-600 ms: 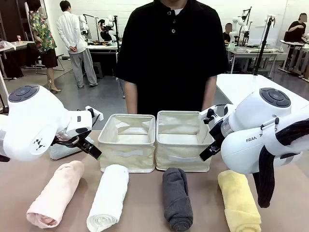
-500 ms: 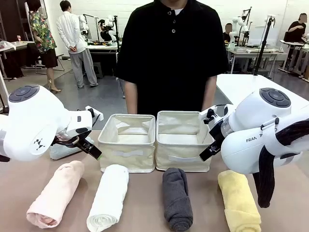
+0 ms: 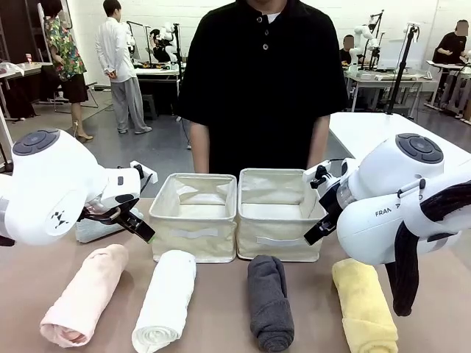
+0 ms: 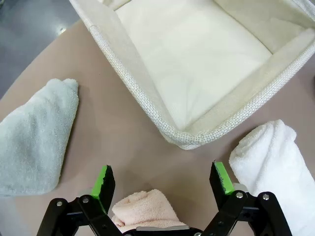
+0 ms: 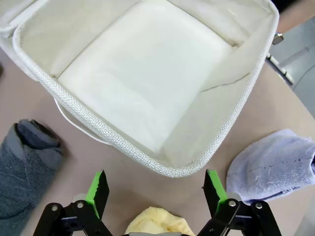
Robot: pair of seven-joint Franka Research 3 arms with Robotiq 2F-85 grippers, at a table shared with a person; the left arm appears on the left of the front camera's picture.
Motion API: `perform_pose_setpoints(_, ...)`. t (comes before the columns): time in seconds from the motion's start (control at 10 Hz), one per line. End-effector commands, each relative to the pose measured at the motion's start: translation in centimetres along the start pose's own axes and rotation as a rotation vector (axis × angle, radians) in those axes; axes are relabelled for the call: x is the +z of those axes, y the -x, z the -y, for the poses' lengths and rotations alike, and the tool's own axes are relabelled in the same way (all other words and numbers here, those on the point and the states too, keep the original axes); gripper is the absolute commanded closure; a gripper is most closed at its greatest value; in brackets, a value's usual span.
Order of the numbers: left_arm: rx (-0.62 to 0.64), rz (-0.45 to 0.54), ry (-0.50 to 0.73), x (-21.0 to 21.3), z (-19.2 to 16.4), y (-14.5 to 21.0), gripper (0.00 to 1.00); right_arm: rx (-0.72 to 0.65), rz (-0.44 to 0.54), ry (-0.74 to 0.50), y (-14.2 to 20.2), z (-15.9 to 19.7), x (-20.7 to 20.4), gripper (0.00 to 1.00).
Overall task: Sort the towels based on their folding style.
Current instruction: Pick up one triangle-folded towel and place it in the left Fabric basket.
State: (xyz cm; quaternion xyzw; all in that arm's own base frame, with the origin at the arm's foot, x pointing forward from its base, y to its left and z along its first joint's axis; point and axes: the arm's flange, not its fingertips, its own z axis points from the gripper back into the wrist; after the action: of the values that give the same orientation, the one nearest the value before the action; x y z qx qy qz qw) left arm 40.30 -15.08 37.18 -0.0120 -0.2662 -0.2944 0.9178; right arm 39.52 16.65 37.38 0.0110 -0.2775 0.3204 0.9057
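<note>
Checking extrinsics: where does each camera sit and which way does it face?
Front: fixed between the arms, facing across the table at the person; left arm and right arm show.
Left wrist: on the left arm, facing down past the open left gripper at the left bin and pink towel.
Right wrist: same on the right, open right gripper, right bin, yellow towel.
Shared: front and left wrist both show the left bin and pink towel.
</note>
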Motion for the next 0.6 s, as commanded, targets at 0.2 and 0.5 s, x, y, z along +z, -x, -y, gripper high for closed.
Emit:
perform_pose_setpoints(0.2, 0.000, 0.000, 0.000, 0.00, -0.02, 0.01, 0.00, 0.000, 0.000, 0.000, 0.00, -0.01, 0.00, 0.00)
perform_pose_setpoints(0.5, 0.000, 0.000, 0.000, 0.00, -0.02, 0.01, 0.00, 0.000, 0.000, 0.000, 0.00, -0.01, 0.00, 0.00)
